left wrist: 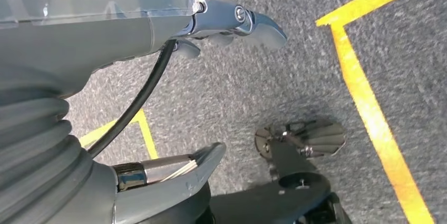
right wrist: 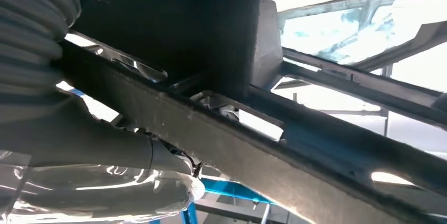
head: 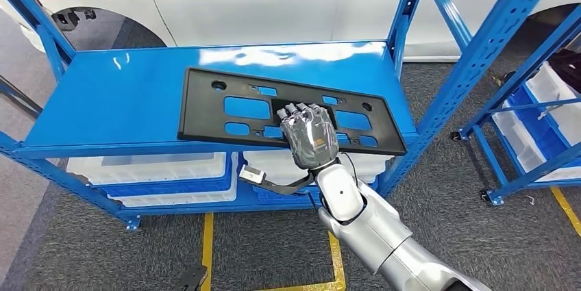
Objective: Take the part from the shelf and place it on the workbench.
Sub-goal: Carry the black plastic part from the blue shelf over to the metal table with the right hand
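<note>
Part [head: 226, 106]: flat black plate w/ cutouts, held above blue shelf [head: 116, 99] top deck, spread across centre from 10 o'clock to 3 o'clock, near edge overhanging front lip at approx 5 o'clock. Looks slightly tilted on right end, can't confirm.

Right hand [head: 310, 137] reaching up from 5 o'clock, clamped on near edge of part: fingers over top face by centre cutout, thumb underneath per wrist cam [right wrist: 105, 145]. So holding the part, grip sits right of centre on long edge.

Left hand [left wrist: 232, 23] hanging by body over grey floor, fingers spread wide apart from thumb, nothing in it.

White bins [head: 147, 168] on lower deck at 7 o'clock, more bins on second rack at 3 o'clock. White vehicle w/ red stripe behind at 12.

Step prob: part lifted clear of shelf; workbench not seen yet.

Risks:
- One-hand edge grip on long plate = far end at 10 o'clock likely to droop and twist out of fingers.
- Left corner could drag on deck if pulled back before lifting higher.
- Right end close to shelf upright [head: 479, 51] at 2 o'clock; swinging that way could snag plate.
- Thin plate may flex, cutout edge near fingers gives slip point.
- Turning body w/ plate held wide could clip rack at 3.
</note>
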Controlling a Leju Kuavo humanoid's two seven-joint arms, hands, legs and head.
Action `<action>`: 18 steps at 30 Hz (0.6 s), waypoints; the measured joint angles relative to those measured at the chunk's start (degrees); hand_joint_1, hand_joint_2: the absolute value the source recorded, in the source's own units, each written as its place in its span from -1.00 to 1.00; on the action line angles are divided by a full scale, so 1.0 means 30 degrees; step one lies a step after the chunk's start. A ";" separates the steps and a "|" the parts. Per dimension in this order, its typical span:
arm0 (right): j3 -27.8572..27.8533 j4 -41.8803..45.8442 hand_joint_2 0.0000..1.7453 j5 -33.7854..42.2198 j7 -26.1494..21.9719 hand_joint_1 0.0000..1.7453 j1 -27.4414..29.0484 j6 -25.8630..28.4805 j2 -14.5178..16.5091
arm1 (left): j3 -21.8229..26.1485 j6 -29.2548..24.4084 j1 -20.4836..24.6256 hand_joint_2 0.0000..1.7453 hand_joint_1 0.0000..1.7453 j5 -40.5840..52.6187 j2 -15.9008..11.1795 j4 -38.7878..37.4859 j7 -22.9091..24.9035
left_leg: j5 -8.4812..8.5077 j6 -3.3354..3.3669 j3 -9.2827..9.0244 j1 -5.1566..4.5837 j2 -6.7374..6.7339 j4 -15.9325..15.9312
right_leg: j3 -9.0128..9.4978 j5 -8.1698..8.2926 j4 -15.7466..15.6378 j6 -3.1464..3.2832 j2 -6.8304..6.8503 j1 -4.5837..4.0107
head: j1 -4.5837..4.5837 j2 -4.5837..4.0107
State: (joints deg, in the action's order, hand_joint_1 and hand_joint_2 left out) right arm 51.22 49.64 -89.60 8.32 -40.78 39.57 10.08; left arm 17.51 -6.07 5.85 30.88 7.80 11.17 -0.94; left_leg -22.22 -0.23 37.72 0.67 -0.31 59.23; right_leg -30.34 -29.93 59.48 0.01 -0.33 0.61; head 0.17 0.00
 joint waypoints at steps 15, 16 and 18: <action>-0.0295 -0.0366 1.00 0.0352 -0.0497 1.00 0.0121 0.0011 0.0133 | 0.0000 -0.0002 0.0053 1.00 -1.00 0.0115 0.0000 0.0015 0.0049 | -0.2639 0.0079 -0.2936 -0.0080 0.0082 -0.0297 | -0.2833 0.2482 0.0387 0.0130 0.0158 -0.0156 | 0.0017 0.0000; -0.0359 -0.0394 1.00 0.0461 -0.0656 1.00 0.0121 0.0011 0.0135 | 0.0002 -0.0002 0.0064 1.00 -1.00 0.0133 0.0007 0.0015 0.0049 | -0.2444 0.0178 -0.2810 -0.0051 0.0038 -0.0348 | -0.2924 0.2461 0.0400 0.0022 0.0138 -0.0147 | 0.0018 0.0000; -0.0525 -0.0479 1.00 0.0663 -0.0924 1.00 0.0095 0.0007 0.0127 | 0.0005 -0.0007 0.0110 1.00 -1.00 0.0162 0.0022 0.0018 0.0055 | -0.1970 0.0463 -0.2400 0.0034 -0.0049 -0.0454 | -0.3277 0.1362 0.1163 -0.0179 0.0103 -0.0136 | -0.0014 0.0000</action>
State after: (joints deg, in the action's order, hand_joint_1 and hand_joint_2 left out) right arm 49.65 48.20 -87.61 5.55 -40.49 39.59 10.46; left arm 17.52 -6.09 6.18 31.36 7.87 11.22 -0.78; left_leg -28.14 1.15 30.52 0.77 -0.46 57.86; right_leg -40.17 -25.85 62.96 -0.53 -0.02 0.20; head 0.13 0.00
